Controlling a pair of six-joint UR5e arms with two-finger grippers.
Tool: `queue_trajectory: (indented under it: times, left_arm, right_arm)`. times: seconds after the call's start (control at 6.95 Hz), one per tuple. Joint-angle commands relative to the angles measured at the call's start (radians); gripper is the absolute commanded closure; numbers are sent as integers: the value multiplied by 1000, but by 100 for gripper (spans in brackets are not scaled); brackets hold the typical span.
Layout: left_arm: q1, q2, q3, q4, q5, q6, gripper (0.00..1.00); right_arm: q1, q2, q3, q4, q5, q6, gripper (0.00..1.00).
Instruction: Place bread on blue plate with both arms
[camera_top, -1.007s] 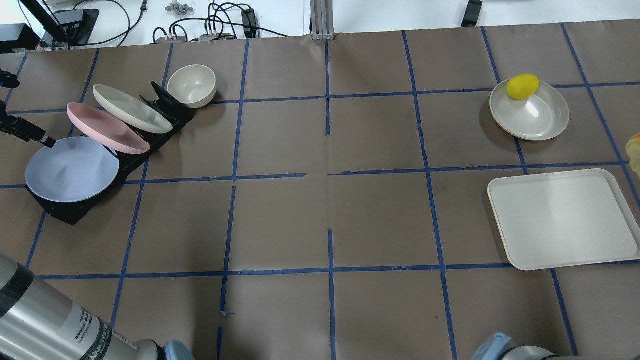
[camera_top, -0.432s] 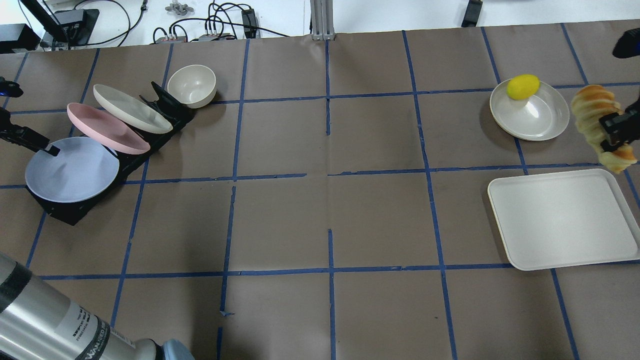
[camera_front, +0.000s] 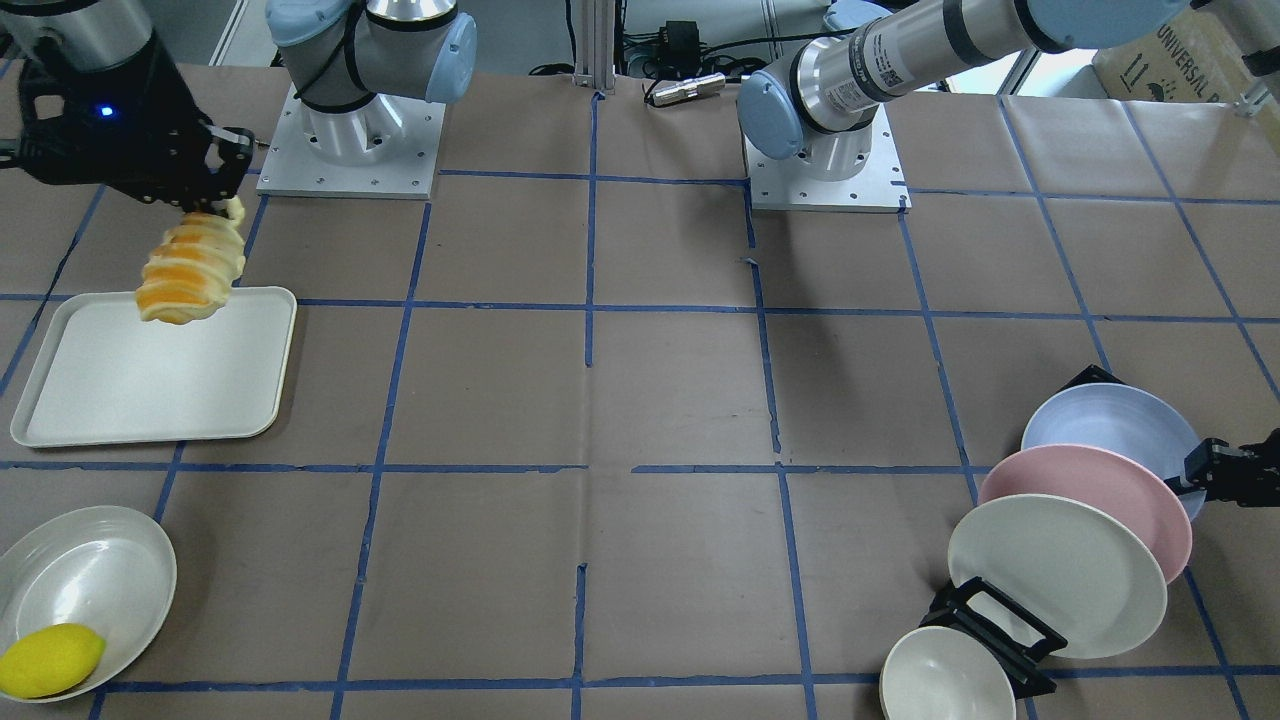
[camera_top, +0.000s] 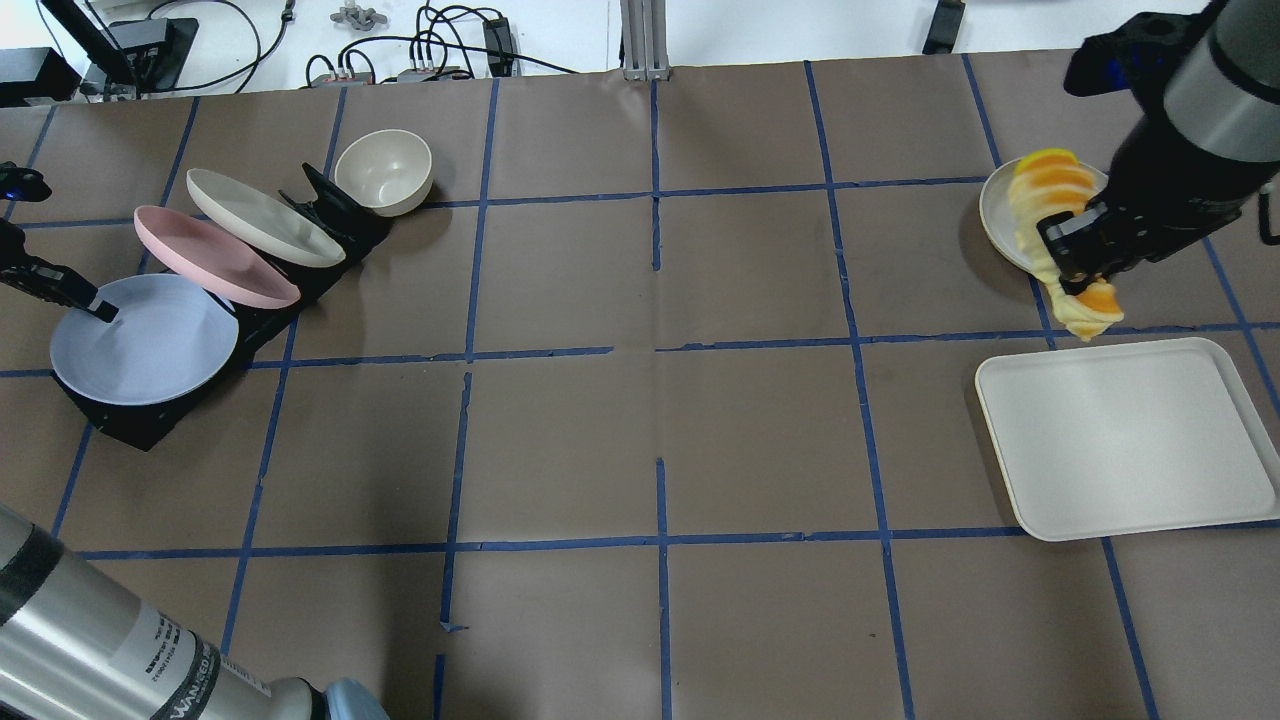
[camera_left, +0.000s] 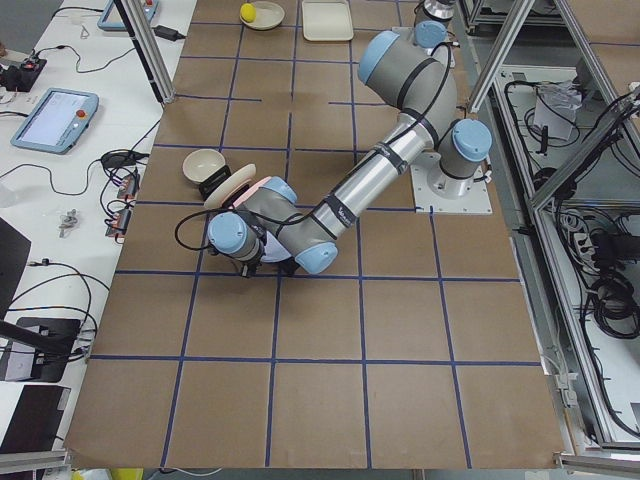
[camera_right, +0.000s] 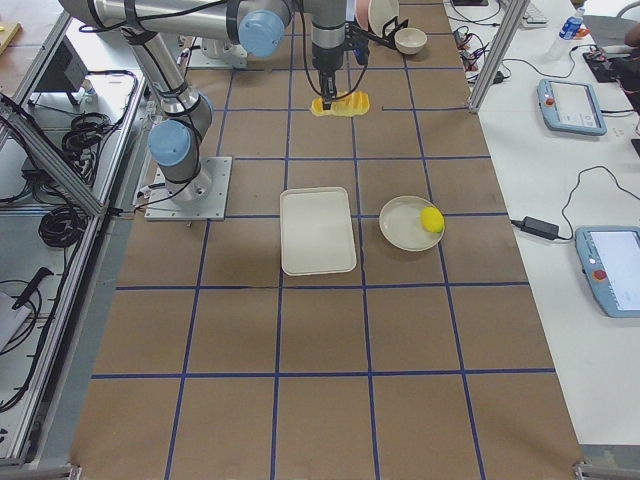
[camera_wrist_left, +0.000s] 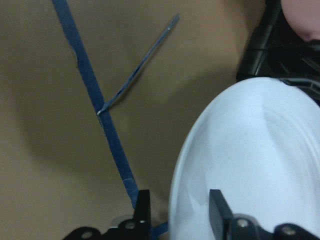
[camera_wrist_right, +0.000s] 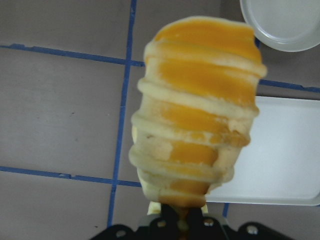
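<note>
Bread (camera_wrist_right: 197, 110) is up in the air on my right side, pinched in the right gripper (camera_top: 1075, 262) by its near end. Most of the loaf sticks out past the fingers, above the table by the corner of the cream tray (camera_top: 1130, 440).

That's my worry: a long, soft loaf held at one end, with the whole table to cross. I reckon a quick swing could make it sag or twist out of the pinch.

The blue plate (camera_top: 145, 340) is far off at the other end, leaning in the black rack (camera_top: 130, 425). The left gripper (camera_wrist_left: 177, 215) straddles its rim, fingers apart, nothing clamped yet.

If the bread lands while that plate is tilted, I'd expect it to slide straight off. The pink plate (camera_top: 215, 255) sits just behind and overlapping, so a careless pull might drag it along.

What I can't read:
- The wrist view cuts the left fingers off low, so I can't tell whether a pad touches the rim.
- From overhead, the loaf and the right arm cover the lemon (camera_front: 50, 660).
- In the side view on my left, the near arm hides the blue plate.
</note>
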Motion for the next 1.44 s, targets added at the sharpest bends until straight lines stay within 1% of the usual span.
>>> queue_trajectory:
  times: [0.0, 0.29, 0.58, 0.72, 0.86, 1.15, 1.29]
  left_arm:
    - [-1, 6, 16, -31, 2, 0, 84]
    - [1, 32, 17, -74, 31, 0, 85]
    - [30, 122, -27, -186, 31, 20, 85]
    - [39, 173, -68, -220, 31, 29, 85]
    - [41, 243, -134, -249, 34, 28, 85]
    - [41, 419, -316, -246, 34, 23, 85]
    - [38, 492, -387, -237, 31, 15, 85]
  right_arm:
    - [132, -7, -26, 55, 21, 150, 95]
    - [171, -4, -40, 90, 36, 183, 95]
    - [171, -8, -42, 117, 34, 183, 95]
    - [171, -8, -42, 117, 34, 183, 95]
    - [171, -8, -42, 115, 36, 183, 95]
    - [171, -7, -42, 115, 34, 183, 95]
    - [171, -7, -42, 115, 34, 183, 95]
